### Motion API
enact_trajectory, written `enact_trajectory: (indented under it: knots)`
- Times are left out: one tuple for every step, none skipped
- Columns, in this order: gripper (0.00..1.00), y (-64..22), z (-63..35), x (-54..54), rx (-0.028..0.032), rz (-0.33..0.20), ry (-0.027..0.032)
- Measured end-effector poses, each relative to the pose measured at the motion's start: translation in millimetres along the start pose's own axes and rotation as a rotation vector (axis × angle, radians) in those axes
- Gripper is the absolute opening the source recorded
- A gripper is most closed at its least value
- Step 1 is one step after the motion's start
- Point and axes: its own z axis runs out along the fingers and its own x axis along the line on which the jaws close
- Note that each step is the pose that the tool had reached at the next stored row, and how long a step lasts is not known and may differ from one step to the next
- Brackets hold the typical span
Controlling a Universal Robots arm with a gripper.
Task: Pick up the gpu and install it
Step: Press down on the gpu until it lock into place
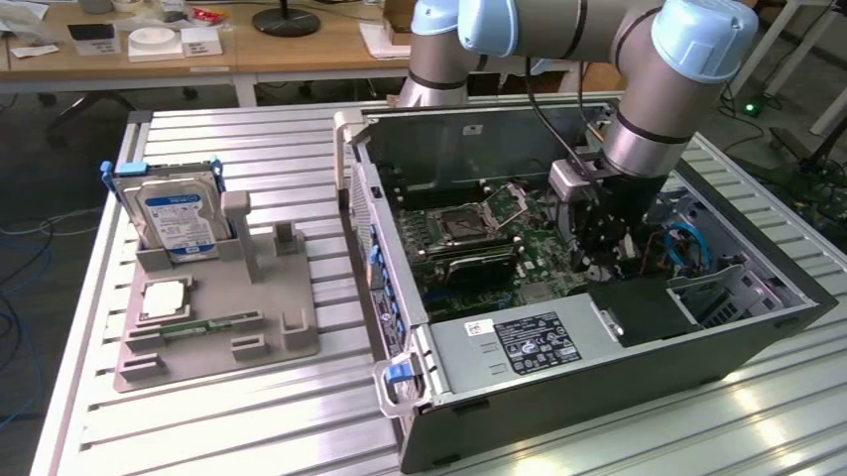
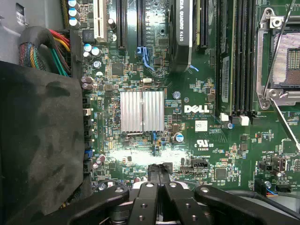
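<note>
Wrist view has the gripper (image 2: 159, 174) pinched shut and empty above the Dell motherboard (image 2: 197, 140), while the gpu (image 2: 180, 33) stands seated in its slot, apparently already installed. Exterior view places the arm inside the open computer case (image 1: 582, 327).

Ribbed pale metal surface (image 1: 238, 416) under glare patches at exterior view's right. Wooden desks (image 1: 265, 55) behind, black lamp base (image 1: 286, 20) on one. Grey floor (image 1: 40, 169), blue cables (image 1: 16, 327) trailing at exterior view's left.
</note>
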Motion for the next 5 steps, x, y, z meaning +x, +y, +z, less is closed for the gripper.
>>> enact_trajectory:
  knots:
    - [0.11, 0.0, 0.0, 0.0, -0.0001, 0.000, 0.0000]
    - [0.11, 0.0, 0.0, 0.0, 0.0000, 0.000, 0.0000]
    - [0.11, 0.0, 0.0, 0.0, 0.0000, 0.000, 0.0000]
    - [0.11, 0.0, 0.0, 0.0, 0.0000, 0.000, 0.0000]
    - [0.11, 0.0, 0.0, 0.0, 0.0000, 0.000, 0.0000]
